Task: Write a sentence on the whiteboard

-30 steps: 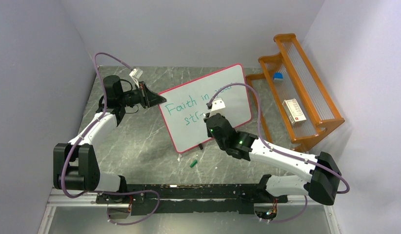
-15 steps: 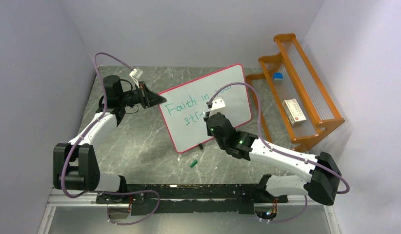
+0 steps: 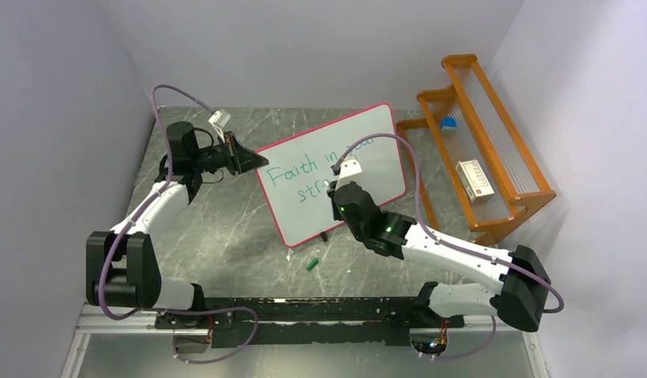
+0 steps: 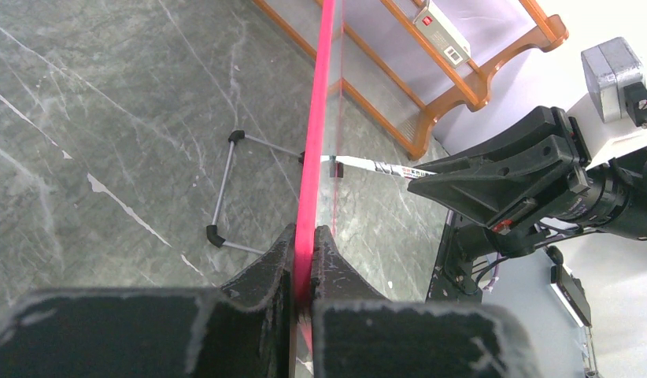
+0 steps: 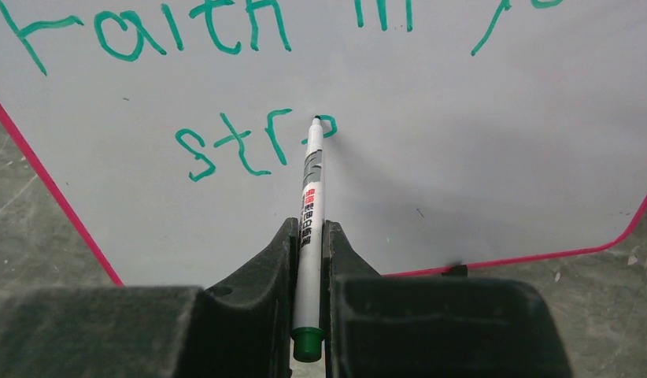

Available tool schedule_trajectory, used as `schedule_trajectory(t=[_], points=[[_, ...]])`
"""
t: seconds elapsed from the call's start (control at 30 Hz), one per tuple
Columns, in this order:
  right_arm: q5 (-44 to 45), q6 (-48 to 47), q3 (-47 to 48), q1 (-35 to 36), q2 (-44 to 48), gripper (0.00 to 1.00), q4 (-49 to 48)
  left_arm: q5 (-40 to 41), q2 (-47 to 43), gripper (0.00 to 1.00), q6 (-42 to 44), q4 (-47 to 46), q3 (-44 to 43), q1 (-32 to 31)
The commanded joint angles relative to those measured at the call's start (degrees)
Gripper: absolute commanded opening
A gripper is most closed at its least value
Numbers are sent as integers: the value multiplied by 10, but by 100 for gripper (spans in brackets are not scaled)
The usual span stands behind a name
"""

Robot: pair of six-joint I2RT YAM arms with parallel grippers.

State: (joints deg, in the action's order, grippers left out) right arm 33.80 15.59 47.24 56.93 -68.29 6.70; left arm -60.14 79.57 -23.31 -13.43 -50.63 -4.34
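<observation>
The whiteboard (image 3: 375,146) with a pink-red frame stands tilted on the table. Green writing reads "Faith in your" on the top line (image 5: 218,27) and "str" plus part of a further letter below (image 5: 234,142). My left gripper (image 3: 256,162) is shut on the board's left pink edge (image 4: 308,213). My right gripper (image 3: 334,186) is shut on a white marker with a green end (image 5: 309,213). The marker's tip (image 5: 316,120) touches the board just right of "str". The marker also shows in the left wrist view (image 4: 367,165), meeting the board's face.
An orange wooden rack (image 3: 482,142) stands at the right, holding a white box (image 3: 474,179) and a small blue item (image 3: 449,124). A green marker cap (image 3: 312,264) lies on the table in front of the board. The board's wire feet (image 4: 222,189) rest on the marble top.
The right gripper and marker have shifted slightly left and up along the second line, adding a stroke after "str". The left arm has held still.
</observation>
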Motion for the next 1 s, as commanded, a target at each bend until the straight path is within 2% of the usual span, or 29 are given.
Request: schedule_trajectory(t=[0.0, 0.63, 0.97], points=[[-27, 0, 9, -3, -5, 0, -4, 33, 17, 5, 42, 52, 7, -11], [-44, 14, -9, 0, 1, 0, 47, 34, 17, 5, 43, 53, 6, -11], [-23, 19, -17, 0, 4, 0, 69, 34, 18, 5, 43, 54, 6, -11]])
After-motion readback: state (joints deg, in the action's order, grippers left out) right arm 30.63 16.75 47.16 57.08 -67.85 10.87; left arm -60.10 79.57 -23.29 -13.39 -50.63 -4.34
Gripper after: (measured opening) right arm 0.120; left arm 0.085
